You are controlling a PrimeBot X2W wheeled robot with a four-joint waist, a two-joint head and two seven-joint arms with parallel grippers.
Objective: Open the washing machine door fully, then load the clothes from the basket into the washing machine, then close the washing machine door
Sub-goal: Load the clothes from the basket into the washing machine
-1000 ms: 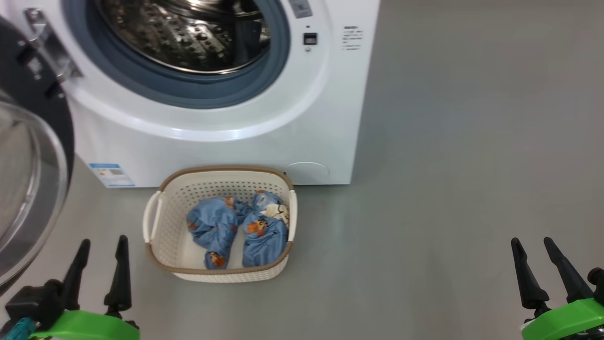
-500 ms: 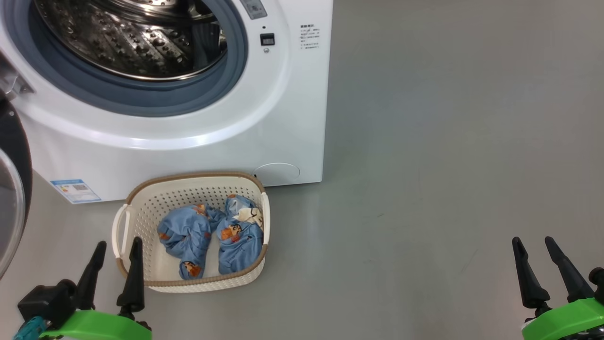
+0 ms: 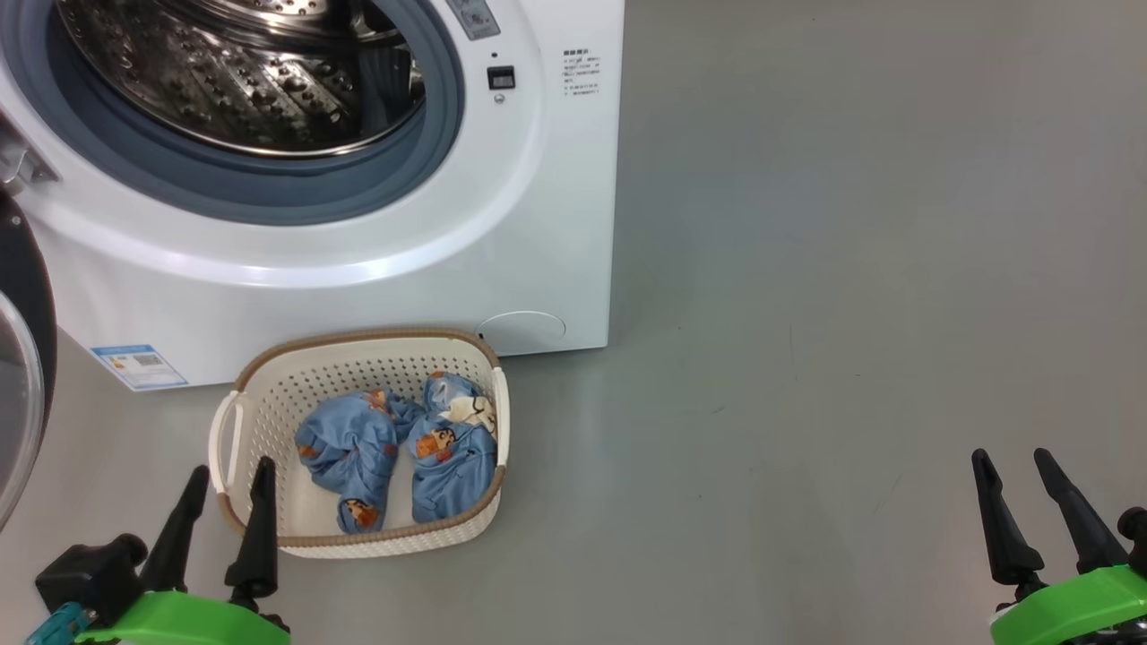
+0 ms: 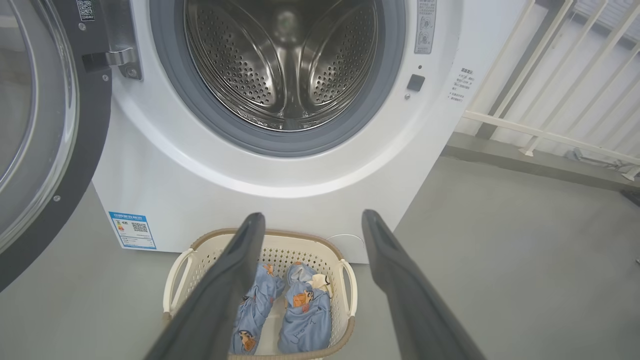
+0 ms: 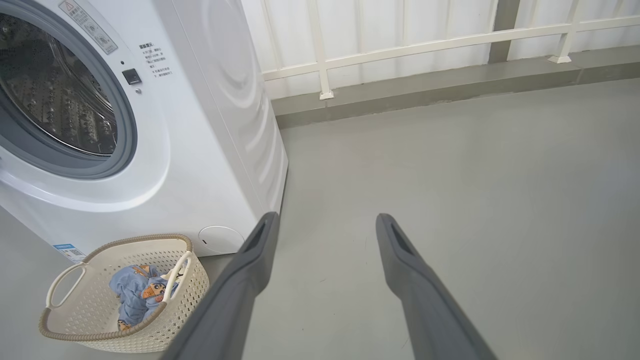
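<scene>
The white washing machine [image 3: 376,269] [image 4: 300,195] [image 5: 210,165] stands at the upper left, its steel drum [image 3: 242,72] bare inside. The black washing machine door [image 3: 22,376] [image 4: 45,125] is swung out to the left. On the floor before the machine sits the cream basket [image 3: 269,421] [image 4: 192,260] [image 5: 90,310] with two light blue bundles of clothes [image 3: 399,448] [image 4: 300,310] [image 5: 137,292] inside. My left gripper [image 3: 231,484] [image 4: 310,222] is open, just in front of the basket's near left corner. My right gripper [image 3: 1014,470] [image 5: 325,225] is open over bare floor far to the right.
Grey floor [image 3: 851,269] spreads wide to the right of the machine. A white railing [image 5: 425,45] [image 4: 550,135] on a low curb runs behind and beside it. A blue label [image 3: 139,365] marks the machine's lower left corner.
The head camera has swung right, so machine, door and basket sit further left in the picture. My left gripper has shifted a little right and down, close to the basket's corner.
</scene>
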